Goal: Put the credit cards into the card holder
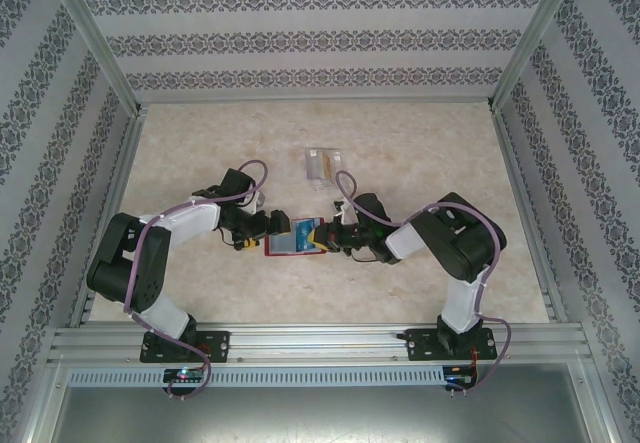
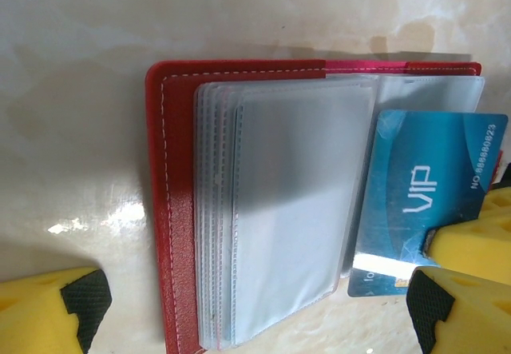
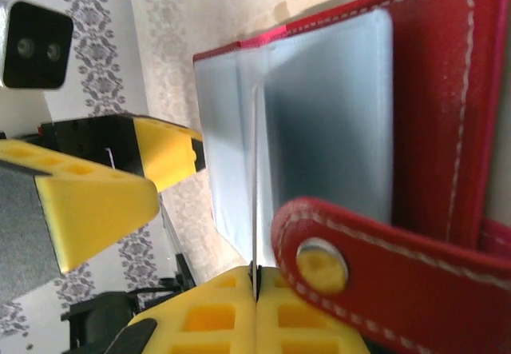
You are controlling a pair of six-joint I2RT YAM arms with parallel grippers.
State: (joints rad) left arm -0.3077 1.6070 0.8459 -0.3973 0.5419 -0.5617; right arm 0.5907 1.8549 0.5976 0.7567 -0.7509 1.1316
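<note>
Credit card, blue with white VIP lettering, is being pinched by one end in the right gripper. The jaws are clenching flat on it with no gap showing, and the card is sticking straight out from the fingertips, edge-on in the right wrist view. Card holder is lying open on the table directly ahead of those fingertips, red cover down and a stack of clear pockets facing up. The credit card is lying over the page nearest the right gripper, its far edge reaching the pocket stack. Cannot tell whether it is sitting inside a sleeve or just resting against the stack. Red snap tab is curling over just beside the right fingertips, its metal stud facing the camera. Left gripper is hovering over the opposite half of the card holder, facing the right gripper, jaws spreading wide and gripping nothing. Its yellow fingers are standing one to each side of the pocket stack; cannot tell whether they are touching the table. In the top view the card holder is sitting between the two grippers, and both arms are bending inward toward it. Clear plastic case is lying well apart beyond both grippers, farther out on the table, something tan inside, too small to make out.
</note>
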